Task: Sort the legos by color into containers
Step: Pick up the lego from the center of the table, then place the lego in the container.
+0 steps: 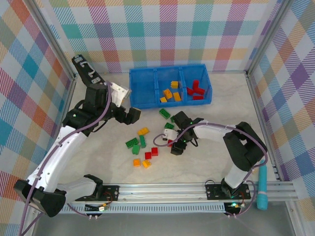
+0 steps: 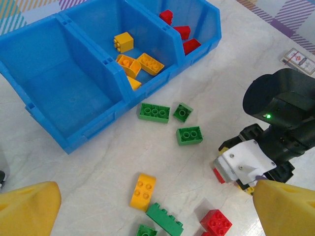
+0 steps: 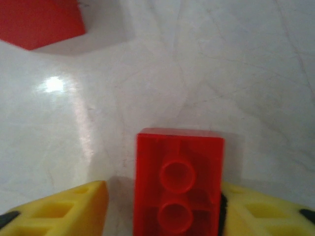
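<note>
- Right gripper down on table, jaws narrow, straddling red lego; can't tell if clamped.
- Left gripper hovers, jaws wide, holding nothing.
- Blue bin: yellow legos middle, red legos right.

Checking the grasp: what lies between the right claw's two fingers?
One red lego, studs down, with a gap beside one yellow finger; the right wrist view shows it.
</note>
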Tool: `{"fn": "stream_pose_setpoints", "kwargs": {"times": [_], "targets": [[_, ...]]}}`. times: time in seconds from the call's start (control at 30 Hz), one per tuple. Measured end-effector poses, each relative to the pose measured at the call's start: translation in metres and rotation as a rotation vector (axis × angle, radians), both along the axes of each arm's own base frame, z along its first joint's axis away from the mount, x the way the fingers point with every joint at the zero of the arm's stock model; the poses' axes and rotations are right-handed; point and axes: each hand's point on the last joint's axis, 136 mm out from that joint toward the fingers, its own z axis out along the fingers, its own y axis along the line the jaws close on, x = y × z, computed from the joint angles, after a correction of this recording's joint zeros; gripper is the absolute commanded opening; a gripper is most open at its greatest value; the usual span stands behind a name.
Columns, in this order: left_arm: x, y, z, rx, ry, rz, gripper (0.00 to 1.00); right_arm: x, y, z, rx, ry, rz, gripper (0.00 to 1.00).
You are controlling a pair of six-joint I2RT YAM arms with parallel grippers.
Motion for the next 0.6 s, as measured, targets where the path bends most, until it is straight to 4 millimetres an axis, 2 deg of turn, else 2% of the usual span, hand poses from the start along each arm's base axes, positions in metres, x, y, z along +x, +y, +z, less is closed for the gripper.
{"fn": "stream_pose_setpoints", "kwargs": {"times": [0.2, 0.37, 0.43, 0.5, 0.6], "targets": [[0.002, -0.001, -0.003, 0.008, 0.007, -0.001, 1.0, 0.009, -0.001, 0.001, -0.02, -0.043, -0.009, 0.25], [0.004, 0.001, -0.004, 0.017, 0.004, 0.006, 1.0, 0.031, -0.015, 0.012, -0.075, -0.133, -0.087, 0.19], [0.006, 0.003, -0.006, 0.026, 0.005, 0.019, 1.0, 0.048, -0.026, 0.03, -0.062, -0.184, -0.158, 0.2], [0.009, 0.006, -0.009, 0.042, 0.005, 0.04, 1.0, 0.071, -0.038, 0.057, -0.026, -0.25, -0.245, 0.21], [0.013, 0.01, -0.009, 0.055, -0.003, 0.071, 1.0, 0.116, -0.061, 0.109, 0.039, -0.383, -0.392, 0.21]]}}
